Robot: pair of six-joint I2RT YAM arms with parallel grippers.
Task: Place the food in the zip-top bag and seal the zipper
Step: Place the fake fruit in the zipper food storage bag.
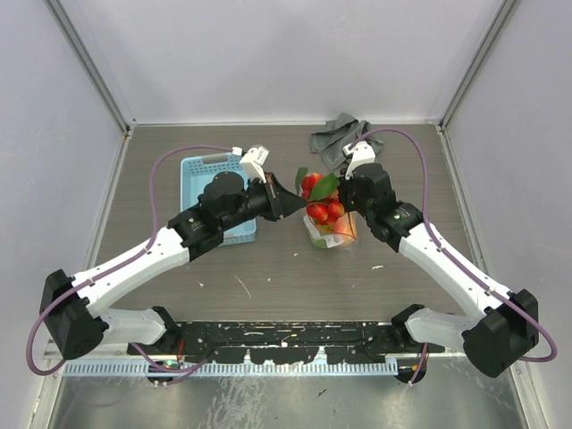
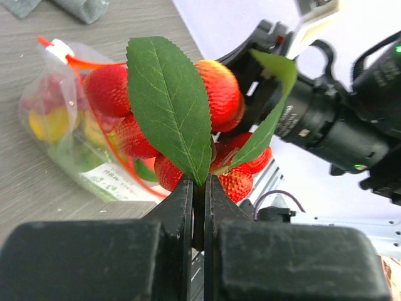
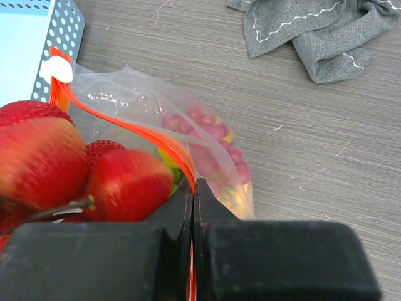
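Two grips met at frame centre: the left hand (image 2: 199, 183) pinched the strawberries (image 2: 216, 94) by their leaves (image 2: 169, 106) over the zip-top bag (image 3: 119, 94) while the right hand (image 3: 193, 189) clamped its zipper (image 3: 125, 130), so lowering them in seemed next.

Nothing here can actually be read. A white label (image 2: 116, 179) on the near side of the zip-top bag (image 2: 62, 141) carries small dark print, too blurred to make out. On the right, the black housing (image 2: 326, 128) of the right arm bears tiny white lettering, also too small to read.
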